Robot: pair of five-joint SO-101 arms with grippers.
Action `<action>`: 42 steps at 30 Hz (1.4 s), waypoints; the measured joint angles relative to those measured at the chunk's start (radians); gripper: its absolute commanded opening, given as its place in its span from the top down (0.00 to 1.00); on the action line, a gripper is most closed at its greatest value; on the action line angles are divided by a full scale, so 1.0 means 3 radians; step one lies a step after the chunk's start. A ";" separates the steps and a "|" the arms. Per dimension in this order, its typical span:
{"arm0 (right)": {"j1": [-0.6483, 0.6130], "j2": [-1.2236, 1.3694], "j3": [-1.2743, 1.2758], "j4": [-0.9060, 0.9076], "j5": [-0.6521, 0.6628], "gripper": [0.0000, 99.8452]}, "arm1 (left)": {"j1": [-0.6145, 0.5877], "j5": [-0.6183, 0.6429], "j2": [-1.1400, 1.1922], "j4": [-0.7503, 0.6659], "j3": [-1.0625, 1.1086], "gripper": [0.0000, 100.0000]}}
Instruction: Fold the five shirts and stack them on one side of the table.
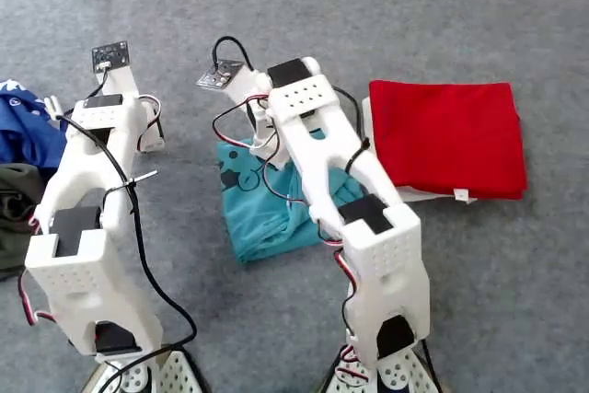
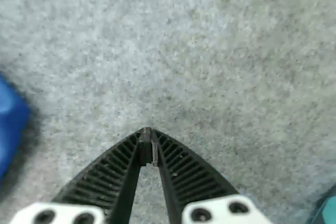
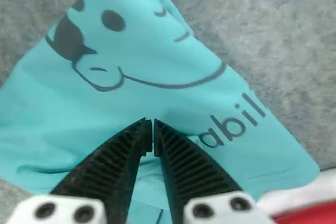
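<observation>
A teal shirt (image 1: 262, 213) (image 3: 157, 72) with a cartoon face lies partly folded in the middle of the grey table. My right gripper (image 3: 152, 129) (image 1: 260, 135) hovers shut just over its printed side, with no cloth seen between the fingertips. A folded red shirt (image 1: 446, 135) (image 3: 315, 214) rests on a white one (image 1: 419, 194) at the right. A blue shirt (image 1: 23, 126) (image 2: 9, 124) and a dark olive shirt (image 1: 14, 209) lie bunched at the left edge. My left gripper (image 2: 147, 145) (image 1: 152, 135) is shut and empty over bare carpet between the blue and teal shirts.
Grey carpet (image 1: 515, 283) covers the table. Both arm bases stand at the near edge, with cables looping beside them. Open carpet stretches along the far side and the near right.
</observation>
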 measured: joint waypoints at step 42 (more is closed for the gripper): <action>0.0394 -0.0542 0.1008 -0.0670 -0.0015 0.98 | 0.0000 0.0000 0.0000 -0.0066 0.0000 0.97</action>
